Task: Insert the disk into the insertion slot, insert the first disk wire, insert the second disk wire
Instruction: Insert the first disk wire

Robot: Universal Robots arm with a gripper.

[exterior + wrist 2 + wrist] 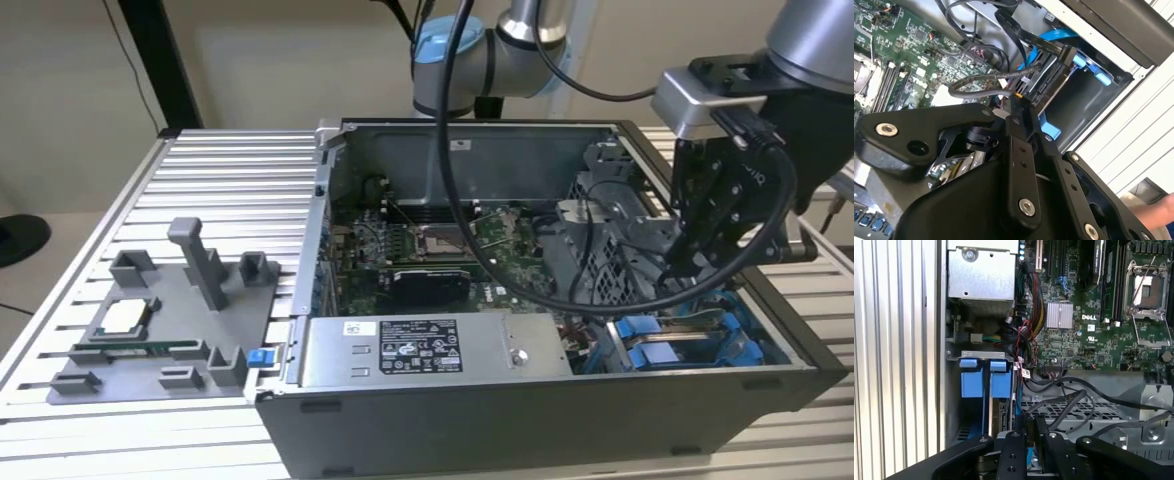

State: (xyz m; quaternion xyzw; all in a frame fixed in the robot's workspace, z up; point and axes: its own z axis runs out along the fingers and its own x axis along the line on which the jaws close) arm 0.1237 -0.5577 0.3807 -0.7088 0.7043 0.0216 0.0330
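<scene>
The disk (663,345) sits in its blue carrier inside the insertion slot (747,352), at the front corner of the open computer case on the exterior view's right. In the first wrist view the carrier's blue tabs (976,385) stand over the disk's edge (1002,416). My gripper (681,268) reaches down into the case just above that bay. Its fingers (1015,150) are close together on a small black plug of a disk wire (985,80), right at the disk's end (1046,82). Another black plug (1066,52) with a blue flat cable sits at the disk's connector edge.
The case (534,420) stands on a slatted metal table (214,190). The motherboard (1094,335), the labelled power supply box (407,352) and loose cables (1064,405) crowd the space. A grey fixture tray (147,330) lies at the exterior view's left. A person's hand (1160,210) is outside the case.
</scene>
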